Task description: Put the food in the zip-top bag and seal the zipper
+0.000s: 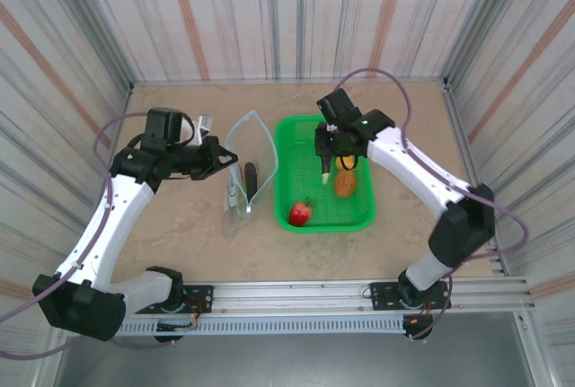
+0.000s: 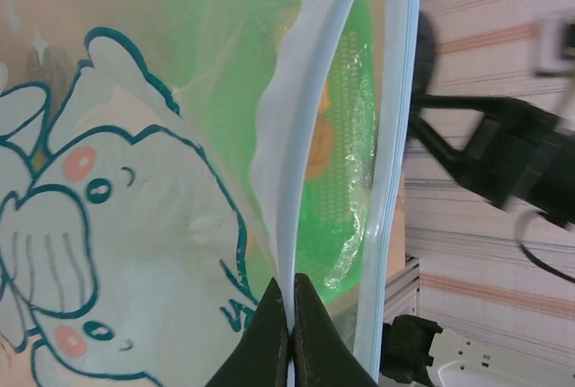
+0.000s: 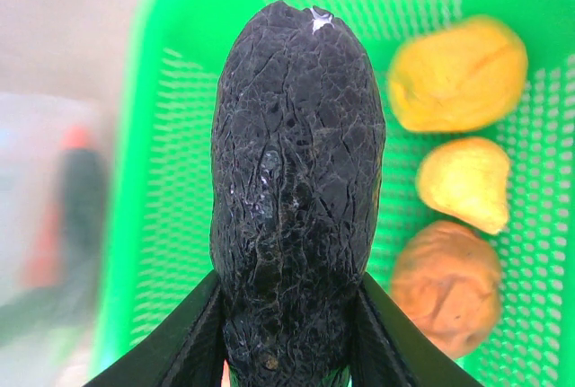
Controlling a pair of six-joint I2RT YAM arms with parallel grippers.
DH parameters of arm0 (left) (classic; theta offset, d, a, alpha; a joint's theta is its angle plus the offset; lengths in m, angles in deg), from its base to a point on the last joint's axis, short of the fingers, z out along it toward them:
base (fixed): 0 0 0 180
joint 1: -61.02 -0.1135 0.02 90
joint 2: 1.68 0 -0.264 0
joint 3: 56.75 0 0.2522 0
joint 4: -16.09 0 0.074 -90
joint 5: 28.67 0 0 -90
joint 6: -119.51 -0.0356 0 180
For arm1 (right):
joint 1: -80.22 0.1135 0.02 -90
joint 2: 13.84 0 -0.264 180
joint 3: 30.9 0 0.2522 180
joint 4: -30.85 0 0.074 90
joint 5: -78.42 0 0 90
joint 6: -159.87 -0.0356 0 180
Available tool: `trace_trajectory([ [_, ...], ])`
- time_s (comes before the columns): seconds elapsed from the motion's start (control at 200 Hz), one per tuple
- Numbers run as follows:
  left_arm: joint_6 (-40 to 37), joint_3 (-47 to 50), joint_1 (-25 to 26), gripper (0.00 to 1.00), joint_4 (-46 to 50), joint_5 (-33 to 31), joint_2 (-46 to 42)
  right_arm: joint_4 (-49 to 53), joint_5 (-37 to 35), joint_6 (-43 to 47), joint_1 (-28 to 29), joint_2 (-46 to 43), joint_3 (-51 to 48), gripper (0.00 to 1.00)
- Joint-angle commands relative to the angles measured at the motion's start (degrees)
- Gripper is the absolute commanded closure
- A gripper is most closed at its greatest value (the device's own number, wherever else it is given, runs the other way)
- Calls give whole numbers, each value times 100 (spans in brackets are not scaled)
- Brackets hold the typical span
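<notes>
In right gripper (image 3: 287, 286), eggplant (image 3: 296, 180) lengthwise, tip outward

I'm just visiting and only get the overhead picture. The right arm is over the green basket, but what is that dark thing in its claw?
Observer: The right gripper is shut on a black, wrinkled eggplant, held by one end, with the green basket behind it.
Operator: And the left arm, by the clear bag?
Observer: The left gripper pinches the pale blue zipper strip, fingers pressed together on it.
Operator: Is that bag plain plastic?
Observer: No, the zip-top bag carries a printed cartoon animal with pink cheeks.
</notes>
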Motion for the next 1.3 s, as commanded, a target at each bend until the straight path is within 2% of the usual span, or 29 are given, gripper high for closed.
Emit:
trace_trajectory([
  [0.0, -80, -192, -37, 100, 56, 119, 24, -66, 489, -433, 227, -529, 405, 65],
  [0.225, -48, -195, -27, 100, 31, 110, 50, -1120, 507, -881, 1174, -717, 773, 65],
  [0.476, -3, -142, -22, 100, 12, 105, -5, -3548, -494, -656, 1866, -809, -464, 71],
  [0.616, 46, -88, -23, 100, -18, 100, -43, -4996, -1221, -138, 2298, -823, -1167, 71],
  [0.726, 70, -112, -26, 100, -47, 117, -29, -4963, -1274, -437, 2382, -637, -1282, 71],
  [0.892, 93, -193, -26, 100, -91, 134, 38, -4166, -993, -970, 2417, -463, -1207, 71],
  [1.052, 80, -289, -24, 100, -93, 117, 81, -3625, -644, -1103, 2413, -321, -1205, 71],
  [1.297, 68, -357, 18, 100, -102, 101, 107, -2224, 147, -1299, 2246, 454, -208, 69],
])
